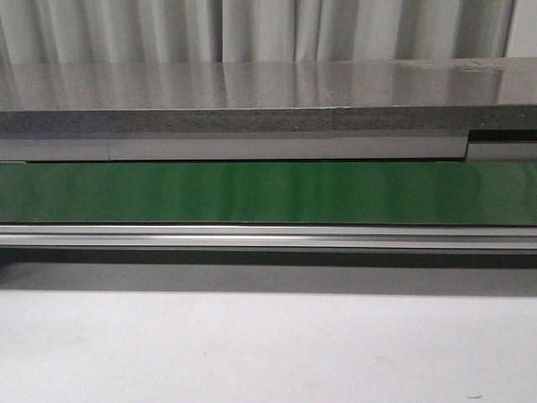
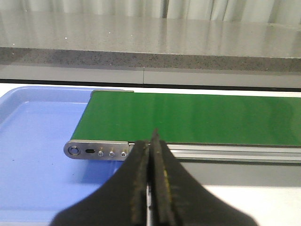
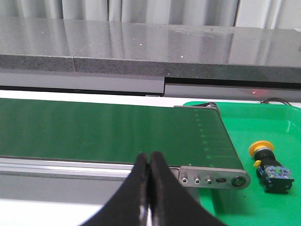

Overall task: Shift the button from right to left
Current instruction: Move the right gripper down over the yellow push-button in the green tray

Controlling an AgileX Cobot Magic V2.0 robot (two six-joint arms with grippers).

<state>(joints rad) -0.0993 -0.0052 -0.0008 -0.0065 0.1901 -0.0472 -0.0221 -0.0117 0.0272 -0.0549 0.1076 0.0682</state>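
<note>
Only my right wrist view shows the button (image 3: 268, 165), lying on a green tray (image 3: 282, 212). Both the left gripper (image 2: 151, 141) and the right gripper (image 3: 148, 162) are closed, empty. The green belt (image 1: 268, 191) spans 9 to 3 o'clock.

A workshop or lab: green conveyor belt (image 1: 268, 191) beside a grey stone-topped bench (image 1: 252, 92).

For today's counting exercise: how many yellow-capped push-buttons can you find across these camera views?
1. The yellow-capped push-button with a black body lies on its side on the green tray, beside the green conveyor belt's end. Others could sit outside the views.

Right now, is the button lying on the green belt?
No. The button lies on the green tray, beside the belt's end.
</note>
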